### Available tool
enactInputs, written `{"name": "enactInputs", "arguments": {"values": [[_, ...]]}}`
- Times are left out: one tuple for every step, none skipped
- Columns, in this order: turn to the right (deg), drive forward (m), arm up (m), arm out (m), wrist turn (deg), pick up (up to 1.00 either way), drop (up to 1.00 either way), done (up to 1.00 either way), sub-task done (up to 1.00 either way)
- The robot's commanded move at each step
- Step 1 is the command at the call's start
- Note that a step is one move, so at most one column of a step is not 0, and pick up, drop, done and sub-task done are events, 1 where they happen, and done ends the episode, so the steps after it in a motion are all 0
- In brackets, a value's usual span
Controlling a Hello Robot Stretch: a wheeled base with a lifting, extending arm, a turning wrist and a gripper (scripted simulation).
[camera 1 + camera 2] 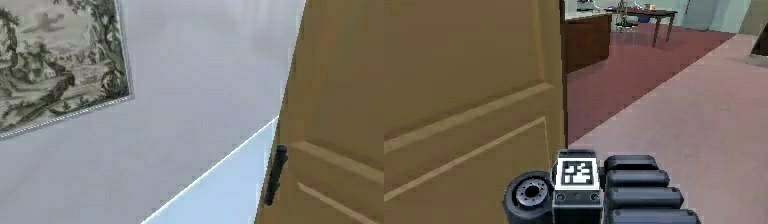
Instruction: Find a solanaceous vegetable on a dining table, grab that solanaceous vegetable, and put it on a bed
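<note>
Things on the far table [646, 14] are too small to pick out your vegetable. Expect it light, smooth and easily bruised, so grip across its middle. Your claw [529, 198] sits near, beside the door [464, 100]; its state and load cannot be told.

Door [345, 90] light wood, smooth, with dark matt handle [276, 174]. Wall [200, 80] plain, smooth, pale. Floor [644, 80] dark red, looks like soft carpet. Far table [646, 14] dark wood.
</note>
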Motion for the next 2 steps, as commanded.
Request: {"name": "enactInputs", "arguments": {"values": [[0.0, 0.65, 0.0, 0.0, 0.0, 0.0, 0.0, 0.0, 0.0], [42.0, 0.0, 0.0, 0.0, 0.0, 0.0, 0.0, 0.0, 0.0]]}}
